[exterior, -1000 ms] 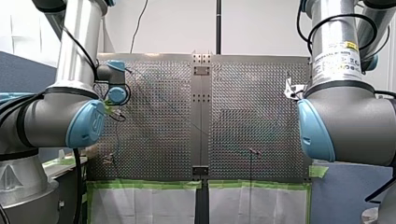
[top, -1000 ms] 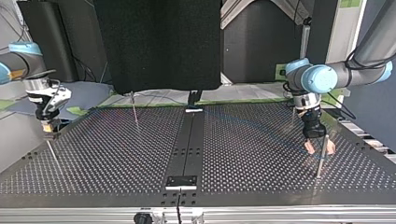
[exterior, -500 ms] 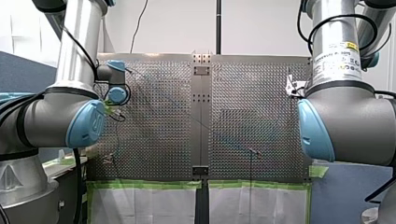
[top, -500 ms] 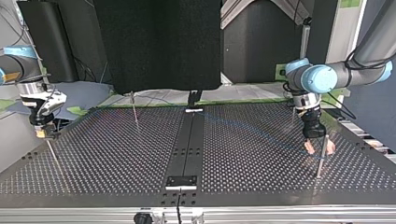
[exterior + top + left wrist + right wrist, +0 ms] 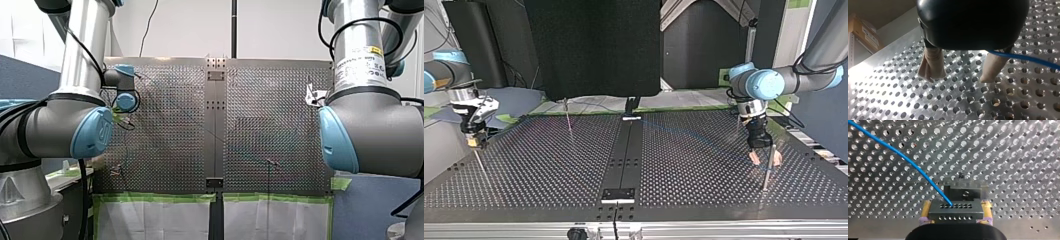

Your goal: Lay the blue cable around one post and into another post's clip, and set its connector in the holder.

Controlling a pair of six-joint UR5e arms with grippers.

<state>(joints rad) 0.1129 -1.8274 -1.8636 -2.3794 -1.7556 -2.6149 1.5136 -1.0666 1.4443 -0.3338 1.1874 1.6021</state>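
Blue cable: shown in the right wrist view as an arc ending in the connector. Its run across the table toward the left arm is only faintly traceable in the top view.
Right gripper: at the top view's left, closed with its yellow pads on either side of the connector. Over the last second it was carried slightly outward and has now been brought back inward.
Holder: just ahead of the connector and not yet occupied.
Far post: the cable runs to its top.
Left gripper: fingers spread wide, with nothing clamped. The cable passes beside one beige pad. No shift is seen since a second ago.
Near post: stands in front of the spread fingers in the top view. Whether it lies between them cannot be told.
Meaning: the small back-and-forth shift is judged to be alignment of the connector over the holder. Seating is not yet done, and the routing round the posts cannot be confirmed.
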